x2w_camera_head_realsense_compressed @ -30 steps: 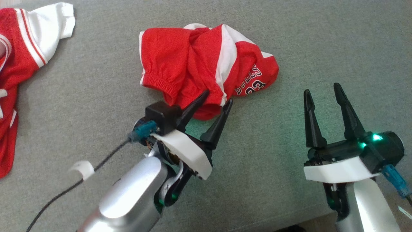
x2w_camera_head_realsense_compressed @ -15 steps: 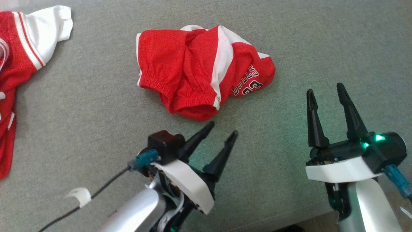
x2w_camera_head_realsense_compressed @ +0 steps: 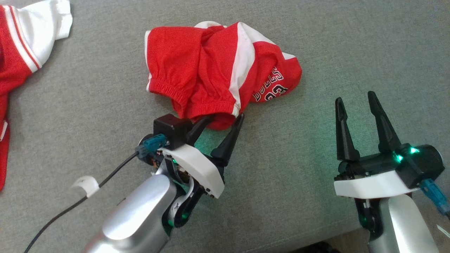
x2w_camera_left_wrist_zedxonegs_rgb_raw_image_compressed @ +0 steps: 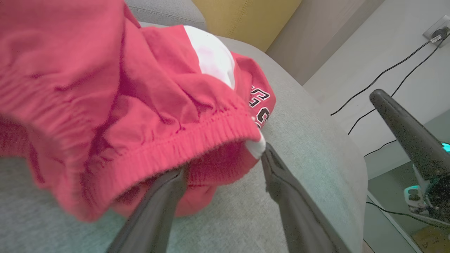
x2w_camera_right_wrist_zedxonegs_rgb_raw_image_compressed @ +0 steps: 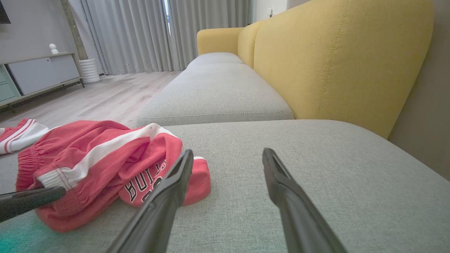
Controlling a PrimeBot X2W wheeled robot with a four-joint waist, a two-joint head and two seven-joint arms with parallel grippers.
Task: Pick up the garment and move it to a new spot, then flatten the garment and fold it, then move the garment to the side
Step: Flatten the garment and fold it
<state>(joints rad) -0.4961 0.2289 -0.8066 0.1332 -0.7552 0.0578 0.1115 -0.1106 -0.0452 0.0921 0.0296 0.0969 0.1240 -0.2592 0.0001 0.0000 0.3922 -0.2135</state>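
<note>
Red and white, the garment [x2w_camera_head_realsense_compressed: 218, 66] is seen on the grey cushion [x2w_camera_head_realsense_compressed: 334, 45], its near hem [x2w_camera_head_realsense_compressed: 207, 105] touched by the parted jaws of the left gripper [x2w_camera_head_realsense_compressed: 225, 117], while the right gripper [x2w_camera_head_realsense_compressed: 354, 97], also spread, is surrounded by bare fabric.

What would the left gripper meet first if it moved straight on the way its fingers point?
The red basketball shorts. The open left gripper is at their elastic waistband, with one finger seemingly under the hem, so it would likely push into the cloth almost at once.
</note>
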